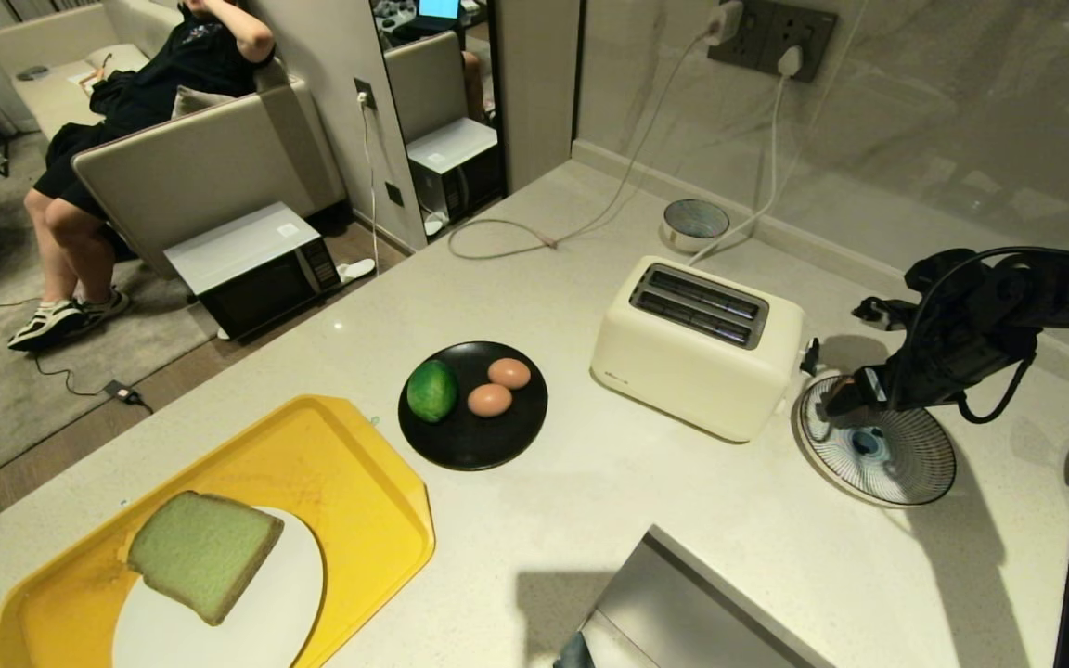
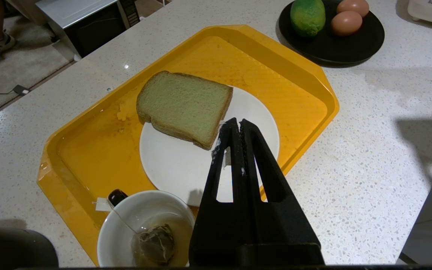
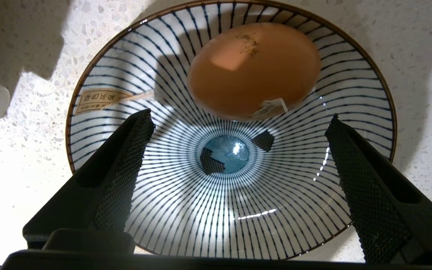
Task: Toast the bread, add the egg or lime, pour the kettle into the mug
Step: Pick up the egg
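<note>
Brown egg (image 3: 253, 69) lies in the striped bowl (image 3: 163, 210), just beyond the right gripper (image 3: 238, 122), fingers spread wide, not touching; left gripper (image 2: 237, 125) pressed together.

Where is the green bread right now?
The bread lies on the white plate in the yellow tray, at the counter's near left in the head view, left of the black plate.

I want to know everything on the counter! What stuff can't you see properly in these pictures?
- Kettle: in no view.
- Egg in the striped bowl: in the head view the right gripper hides it.
- Mug: cut by the left wrist view's edge, partly behind the left gripper.
- Toaster slots: too dark to see inside.
</note>
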You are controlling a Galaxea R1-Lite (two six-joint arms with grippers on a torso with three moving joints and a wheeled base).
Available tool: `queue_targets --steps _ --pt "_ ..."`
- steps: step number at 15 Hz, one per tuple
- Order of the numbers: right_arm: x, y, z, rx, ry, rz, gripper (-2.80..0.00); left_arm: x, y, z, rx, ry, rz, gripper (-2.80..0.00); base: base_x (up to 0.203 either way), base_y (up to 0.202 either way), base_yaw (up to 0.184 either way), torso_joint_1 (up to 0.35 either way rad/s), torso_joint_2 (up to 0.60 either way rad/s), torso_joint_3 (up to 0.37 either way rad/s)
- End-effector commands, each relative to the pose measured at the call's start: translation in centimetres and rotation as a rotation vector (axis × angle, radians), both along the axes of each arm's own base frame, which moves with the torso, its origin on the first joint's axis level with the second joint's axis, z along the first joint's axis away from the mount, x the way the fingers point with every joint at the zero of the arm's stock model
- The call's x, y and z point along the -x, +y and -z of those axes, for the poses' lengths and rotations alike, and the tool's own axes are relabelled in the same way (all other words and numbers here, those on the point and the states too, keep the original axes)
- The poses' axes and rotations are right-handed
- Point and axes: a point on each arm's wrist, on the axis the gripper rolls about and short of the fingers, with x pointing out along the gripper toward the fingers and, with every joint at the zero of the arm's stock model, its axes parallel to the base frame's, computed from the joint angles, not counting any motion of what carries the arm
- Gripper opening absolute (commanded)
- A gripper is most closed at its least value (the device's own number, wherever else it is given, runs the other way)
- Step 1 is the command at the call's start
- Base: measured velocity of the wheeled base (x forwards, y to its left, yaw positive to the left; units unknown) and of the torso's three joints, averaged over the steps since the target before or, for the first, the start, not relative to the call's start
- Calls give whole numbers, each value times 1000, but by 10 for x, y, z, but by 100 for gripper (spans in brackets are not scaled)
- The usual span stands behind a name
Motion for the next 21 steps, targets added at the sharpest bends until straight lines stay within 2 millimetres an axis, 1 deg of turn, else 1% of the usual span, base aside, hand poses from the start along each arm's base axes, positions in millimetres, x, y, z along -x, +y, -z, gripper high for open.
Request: queue_targets --steps 1,3,5,9,11,13,15,18,21 --pt "1 -1 -9 5 -24 2 0 0 0 0 0 -1 -1 -280 0 0 0 0 0 0" --pt "4 0 -18 7 -44 4 0 0 0 0 0 -1 -1 -280 0 0 0 0 0 0" --pt "6 0 -22 8 -53 4 0 0 0 0 0 -1 -1 -280 0 0 0 0 0 0" --pt "15 1 -38 11 -84 7 0 0 0 0 0 -1 -1 -280 0 0 0 0 0 0" --pt "21 1 -42 11 -88 8 0 0 0 0 0 -1 -1 -280 0 0 0 0 0 0" --pt "24 0 -44 15 -86 14 0 0 0 0 0 -1 -1 -280 0 0 0 0 0 0" --pt "23 0 -45 19 -96 14 0 0 0 0 0 -1 -1 -280 0 0 0 0 0 0" --pt "18 -3 -47 39 -154 21 0 0 0 0 0 -1 -1 -280 0 0 0 0 0 0" --pt "18 -3 -47 44 -154 17 0 0 0 0 0 -1 -1 -280 0 0 0 0 0 0"
